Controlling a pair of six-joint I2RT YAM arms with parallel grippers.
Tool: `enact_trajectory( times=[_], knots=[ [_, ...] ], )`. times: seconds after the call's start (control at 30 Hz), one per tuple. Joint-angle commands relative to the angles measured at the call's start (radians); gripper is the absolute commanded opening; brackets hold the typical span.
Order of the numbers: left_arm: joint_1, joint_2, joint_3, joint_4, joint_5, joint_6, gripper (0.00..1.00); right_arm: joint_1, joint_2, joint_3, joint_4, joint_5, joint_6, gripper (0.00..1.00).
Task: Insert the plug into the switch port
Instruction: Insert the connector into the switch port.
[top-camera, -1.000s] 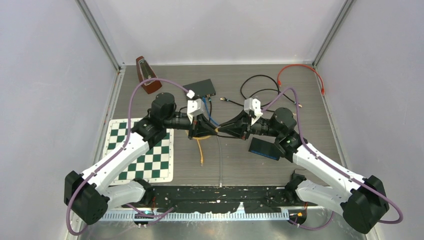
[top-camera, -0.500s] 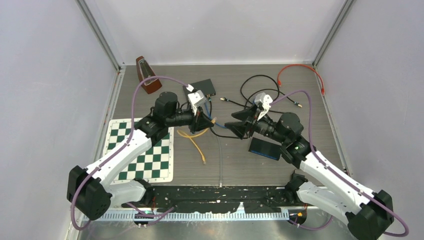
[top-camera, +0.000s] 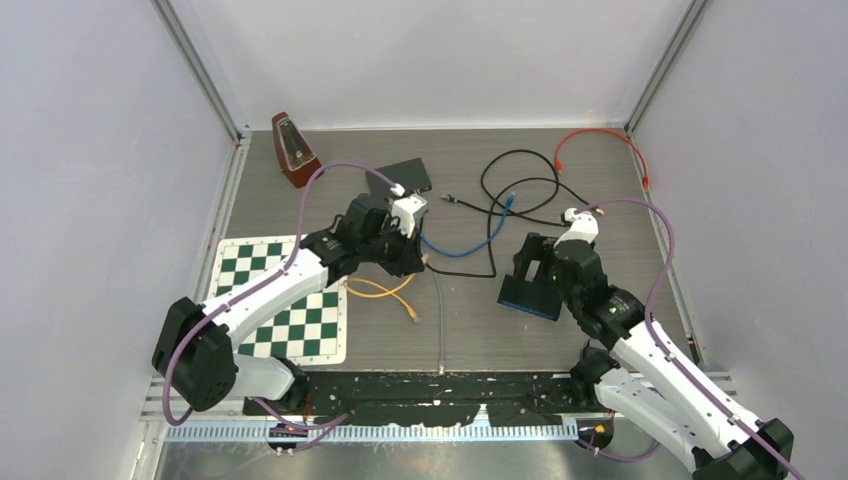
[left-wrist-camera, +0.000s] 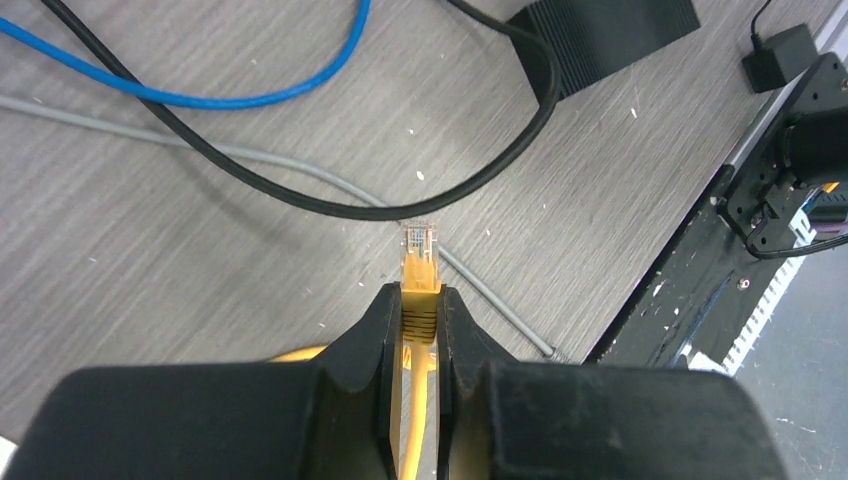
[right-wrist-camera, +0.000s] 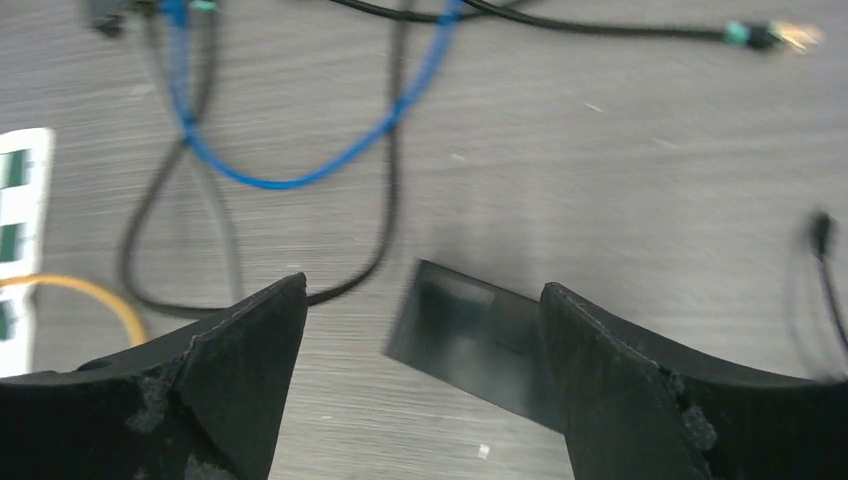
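The yellow RJ45 plug (left-wrist-camera: 418, 262) is pinched between the pressed-together fingers of the left gripper (left-wrist-camera: 420, 300). Its clear tip is held well above the grey table (left-wrist-camera: 200, 250), well apart from the black switch (top-camera: 527, 297). The right gripper (right-wrist-camera: 422, 295) is spread wide over the flat black box. Since half a second ago, the right arm has been drawn back from the centre, and the blue cable (top-camera: 470, 245) is now seen lying loose on the table.

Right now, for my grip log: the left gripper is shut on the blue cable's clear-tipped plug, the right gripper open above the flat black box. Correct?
Wrong colour: the left wrist view shows the left gripper shut on the yellow cable's clear-tipped plug. The blue cable lies loose. The right gripper is open above the flat black box.
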Motion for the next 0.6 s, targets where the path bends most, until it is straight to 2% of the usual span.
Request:
enact_trajectory(
  times=[0.0,0.17,0.33,0.43,0.57],
  knots=[
    [-0.051,-0.006,-0.034,0.032,-0.09,-0.039,0.0,-0.091,-0.011,-0.053,-0.124,0.139,0.07,0.94],
    [-0.11,-0.022,-0.104,0.118,-0.099,-0.1,0.0,-0.227,0.059,-0.104,-0.056,0.029,0.019,0.95],
    [-0.171,-0.027,-0.183,0.195,-0.133,-0.139,0.0,-0.365,0.223,-0.1,0.029,-0.133,-0.065,0.95],
    [-0.201,-0.012,-0.212,0.222,-0.159,-0.161,0.0,-0.397,0.297,-0.066,0.059,-0.212,-0.115,0.92],
    [-0.245,0.007,-0.221,0.224,-0.219,-0.169,0.0,-0.404,0.382,-0.044,0.078,-0.325,-0.086,0.87]
  ],
)
